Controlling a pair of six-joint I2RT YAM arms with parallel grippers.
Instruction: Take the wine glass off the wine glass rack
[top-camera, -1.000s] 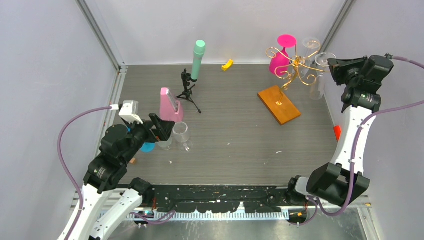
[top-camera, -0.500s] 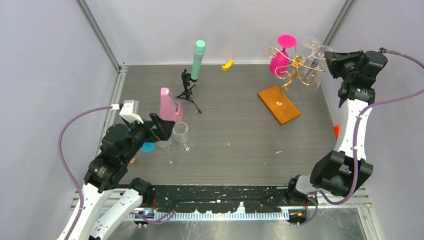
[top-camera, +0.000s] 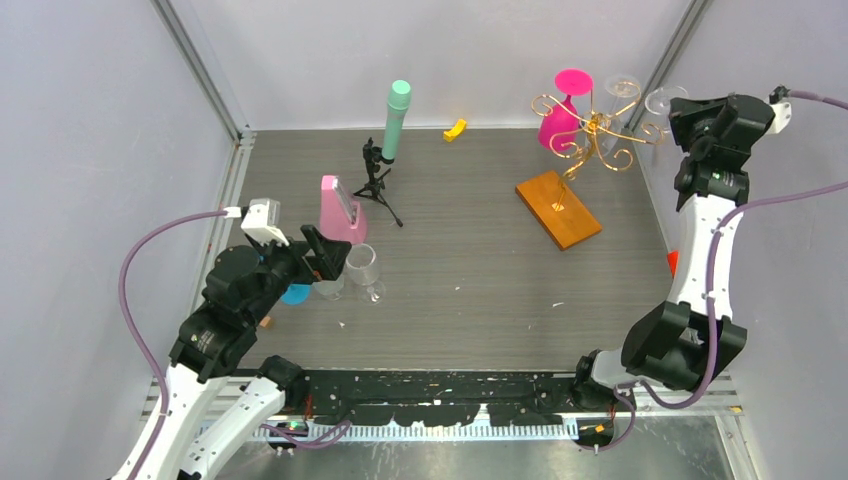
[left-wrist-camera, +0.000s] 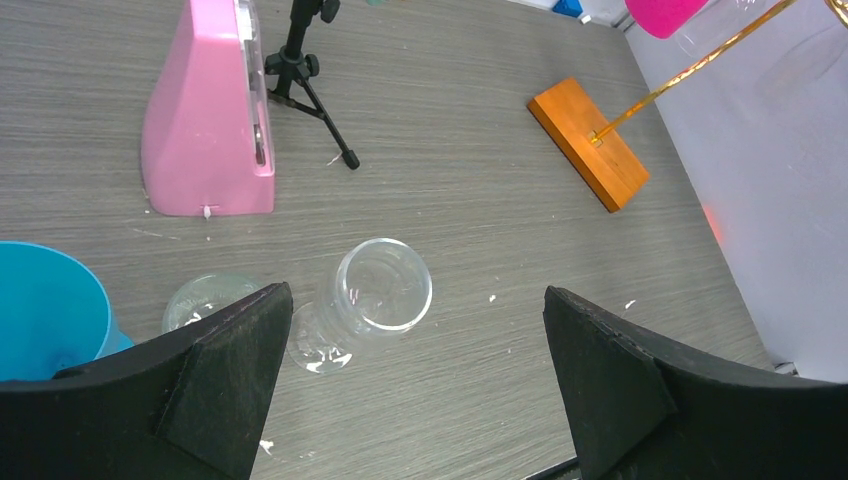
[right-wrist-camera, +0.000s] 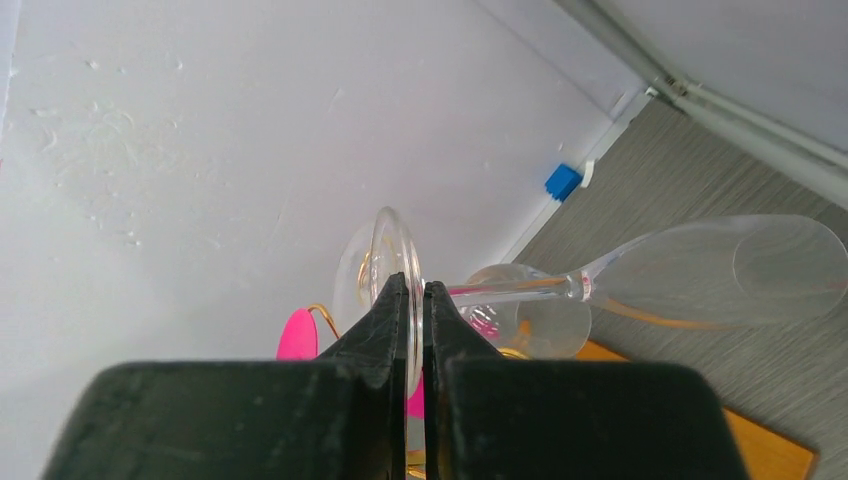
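Note:
The gold wire wine glass rack (top-camera: 592, 130) stands on its orange-brown base (top-camera: 558, 208) at the back right. My right gripper (top-camera: 678, 108) is high beside the rack's right arms. It is shut on the round foot of a clear wine glass (right-wrist-camera: 720, 270), which hangs upside down, bowl to the right in the right wrist view. The fingertips (right-wrist-camera: 395, 300) pinch the foot's rim. A pink glass (top-camera: 560, 120) and another clear glass (top-camera: 622, 90) hang on the rack. My left gripper (top-camera: 330, 262) is open and empty, high above the table at the front left.
Two clear glasses (left-wrist-camera: 375, 295) (left-wrist-camera: 205, 300) sit on the table under the left gripper, next to a blue cup (top-camera: 295, 294). A pink block (top-camera: 340, 210), black tripod (top-camera: 377, 180), green cylinder (top-camera: 396, 120) and yellow piece (top-camera: 456, 129) stand at the back. The right wall is close.
My right gripper has moved a little back and to the right, carrying the clear wine glass. The left arm has not moved.

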